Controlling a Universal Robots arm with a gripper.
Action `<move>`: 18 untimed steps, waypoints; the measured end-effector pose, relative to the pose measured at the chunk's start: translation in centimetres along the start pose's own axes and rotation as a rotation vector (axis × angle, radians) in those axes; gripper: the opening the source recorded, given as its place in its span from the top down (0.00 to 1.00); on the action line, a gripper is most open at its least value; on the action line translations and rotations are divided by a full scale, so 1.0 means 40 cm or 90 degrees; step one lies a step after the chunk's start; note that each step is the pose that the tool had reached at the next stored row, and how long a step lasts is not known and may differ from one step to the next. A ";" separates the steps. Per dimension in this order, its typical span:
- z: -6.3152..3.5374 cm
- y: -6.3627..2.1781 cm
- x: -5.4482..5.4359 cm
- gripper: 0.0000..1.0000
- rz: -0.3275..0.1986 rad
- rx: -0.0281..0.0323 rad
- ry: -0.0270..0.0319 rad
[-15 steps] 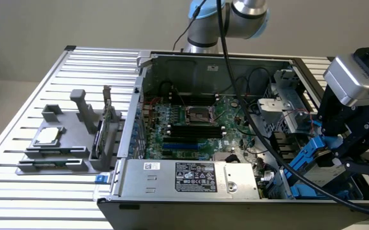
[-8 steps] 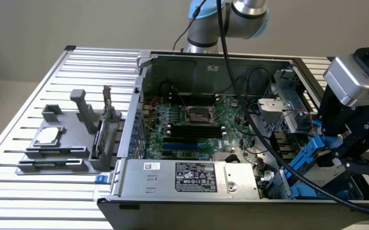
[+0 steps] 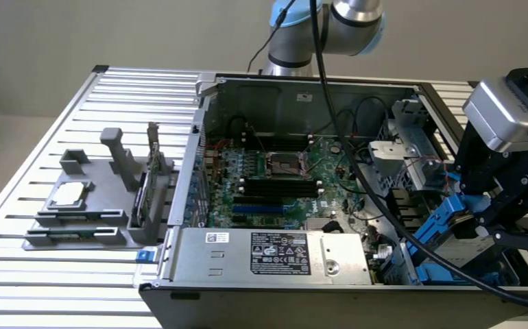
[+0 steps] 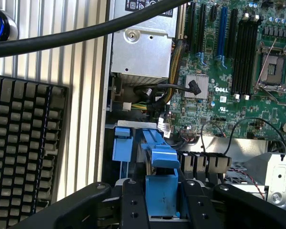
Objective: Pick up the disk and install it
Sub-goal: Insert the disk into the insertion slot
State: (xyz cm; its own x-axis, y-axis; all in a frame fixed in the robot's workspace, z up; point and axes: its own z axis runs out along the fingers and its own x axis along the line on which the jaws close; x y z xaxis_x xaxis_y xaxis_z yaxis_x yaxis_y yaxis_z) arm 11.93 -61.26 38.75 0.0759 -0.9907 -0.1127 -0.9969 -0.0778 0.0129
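Note:
The disk (image 3: 444, 218), silver-grey metal framed by blue carrier rails, hangs tilted over the drive bay at the exterior view's right end of the open computer case (image 3: 301, 92). My gripper (image 3: 476, 218) is shut on it. In the wrist view, black fingers (image 4: 133, 200) press both sides of the disk's blue carrier (image 4: 162, 188), with my gripper (image 4: 162, 202) centred on it. Just past the carrier's end is a blue bay bracket (image 4: 121, 143). More blue bay plastic (image 3: 428, 273) shows below the disk, whose upper end is hidden by the gripper.
The case holds a motherboard (image 3: 273, 178), a power supply (image 3: 273, 253) and loose cables (image 3: 374, 205). A grey fixture (image 3: 90, 205) with a square chip (image 3: 70, 195) and a green card (image 3: 154, 161) stands on the slatted table (image 3: 26, 274). A keyboard (image 4: 24, 143) lies beside the case.

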 end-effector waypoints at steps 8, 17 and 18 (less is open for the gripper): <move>0.000 0.000 0.000 0.68 0.000 0.0000 0.0000; 0.000 0.000 0.000 0.68 0.000 0.0000 0.0000; 0.000 0.000 0.000 0.68 0.000 0.0000 0.0000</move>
State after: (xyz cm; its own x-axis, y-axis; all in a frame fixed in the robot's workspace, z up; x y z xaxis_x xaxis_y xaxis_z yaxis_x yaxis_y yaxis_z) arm 11.93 -61.26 38.75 0.0759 -0.9907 -0.1127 -0.9969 -0.0778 0.0128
